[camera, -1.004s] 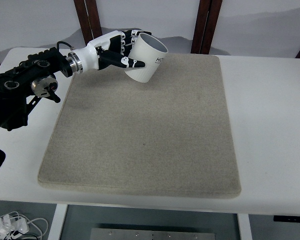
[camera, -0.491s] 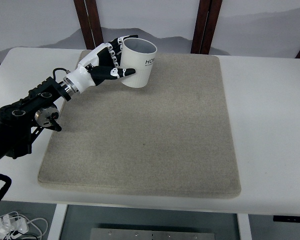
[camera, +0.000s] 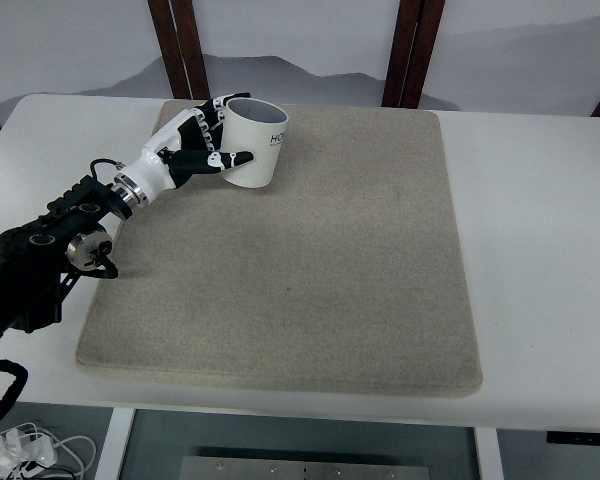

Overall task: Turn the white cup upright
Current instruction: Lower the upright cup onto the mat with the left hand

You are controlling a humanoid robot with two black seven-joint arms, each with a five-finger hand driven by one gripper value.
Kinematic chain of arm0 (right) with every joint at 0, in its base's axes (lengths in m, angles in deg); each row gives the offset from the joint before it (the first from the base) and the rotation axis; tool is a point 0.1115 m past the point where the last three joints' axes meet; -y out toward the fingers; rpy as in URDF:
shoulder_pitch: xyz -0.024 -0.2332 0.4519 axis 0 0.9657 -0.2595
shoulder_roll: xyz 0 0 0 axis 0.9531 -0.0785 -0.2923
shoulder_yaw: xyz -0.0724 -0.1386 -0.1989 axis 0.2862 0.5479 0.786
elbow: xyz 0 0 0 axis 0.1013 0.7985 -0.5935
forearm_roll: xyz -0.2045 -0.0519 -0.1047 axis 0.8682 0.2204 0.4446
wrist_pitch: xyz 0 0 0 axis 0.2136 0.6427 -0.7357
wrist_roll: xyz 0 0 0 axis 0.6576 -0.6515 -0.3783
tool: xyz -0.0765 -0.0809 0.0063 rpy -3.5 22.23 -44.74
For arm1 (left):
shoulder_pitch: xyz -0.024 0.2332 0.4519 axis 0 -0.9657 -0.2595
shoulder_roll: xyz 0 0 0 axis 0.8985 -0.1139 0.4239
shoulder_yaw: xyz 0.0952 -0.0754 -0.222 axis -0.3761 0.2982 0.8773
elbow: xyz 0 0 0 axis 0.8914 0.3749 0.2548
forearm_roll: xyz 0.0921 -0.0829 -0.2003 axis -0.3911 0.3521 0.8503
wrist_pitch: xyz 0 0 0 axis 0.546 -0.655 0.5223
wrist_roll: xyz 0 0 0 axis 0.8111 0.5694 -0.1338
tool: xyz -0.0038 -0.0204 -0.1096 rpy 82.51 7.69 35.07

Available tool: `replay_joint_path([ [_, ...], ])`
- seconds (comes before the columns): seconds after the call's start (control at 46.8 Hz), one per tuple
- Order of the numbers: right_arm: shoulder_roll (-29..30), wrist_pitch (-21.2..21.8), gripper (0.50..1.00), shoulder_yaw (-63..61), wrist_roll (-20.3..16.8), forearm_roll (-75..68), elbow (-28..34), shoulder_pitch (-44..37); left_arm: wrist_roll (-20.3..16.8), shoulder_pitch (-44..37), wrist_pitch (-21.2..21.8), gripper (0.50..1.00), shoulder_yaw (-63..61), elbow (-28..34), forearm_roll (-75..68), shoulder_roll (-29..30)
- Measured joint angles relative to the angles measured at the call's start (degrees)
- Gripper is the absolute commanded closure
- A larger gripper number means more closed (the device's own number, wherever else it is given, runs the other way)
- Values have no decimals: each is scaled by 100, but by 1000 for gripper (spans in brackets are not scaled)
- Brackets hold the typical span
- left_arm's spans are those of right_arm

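A white cup (camera: 255, 142) with dark lettering is held nearly upright, mouth up, above the far left part of the beige mat (camera: 310, 260). My left hand (camera: 202, 142) comes in from the left and wraps the cup's left side, thumb across the front and fingers behind the rim. The cup's base rests on the mat or sits just above it; I cannot tell which. No right arm shows.
The mat covers most of the white table (camera: 540, 220). Dark wooden posts (camera: 185, 45) rise behind the table's far edge. White cables (camera: 25, 448) lie on the floor at the lower left.
The cup went from tilted and raised to nearly upright and lower, moving left and toward the mat. My left arm drew back and down with it.
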Motion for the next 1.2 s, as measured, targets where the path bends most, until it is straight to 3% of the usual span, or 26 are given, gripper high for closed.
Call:
replay_joint_path([
  [0.256, 0, 0, 548, 0, -2, 0, 0, 1, 0, -5, 191, 984, -62, 9, -17, -116],
  [0.534, 0, 0, 548, 0, -2, 0, 0, 0, 1, -122, 505, 754, -81, 8, -31, -276],
  [0.598, 0, 0, 548, 0, -2, 0, 0, 0, 1, -151, 580, 662, -81, 8, -30, -282],
  [0.791, 0, 0, 548, 0, 0, 0, 0, 0, 2, -175, 630, 577, -81, 8, -56, -286],
  [1.197, 0, 0, 548, 0, -4, 0, 0, 0, 1, -176, 628, 508, -91, 4, -63, -274],
])
